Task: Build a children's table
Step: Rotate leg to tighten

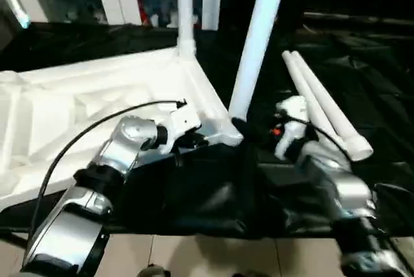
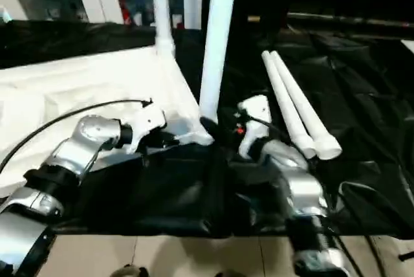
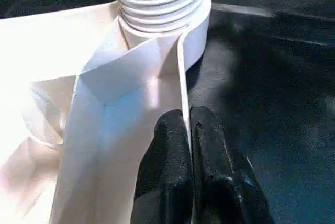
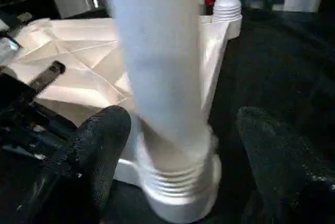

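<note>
left eye view: we see the white tabletop [image 1: 84, 102] lying ribbed side up on the black-draped work table [image 1: 362, 63], two legs [image 1: 257, 37] standing upright in its corner sockets, two spare legs [image 1: 323, 105] lying side by side just beyond. our left gripper [image 3: 188, 130] pinches the tabletop's thin edge wall. our right gripper [image 4: 183, 145] stands spread on either side of the near leg, fingers [image 4: 99, 145] apart from it.

The tabletop [image 1: 77, 105] is white, its underside ribbed in crossing ridges. The legs [image 1: 255, 44] are white, with ringed bands near the socket beside the right pincer [image 4: 183, 145], whose fingers [image 4: 89, 156] are black. A black cloth [image 1: 194, 193] drapes the table.
</note>
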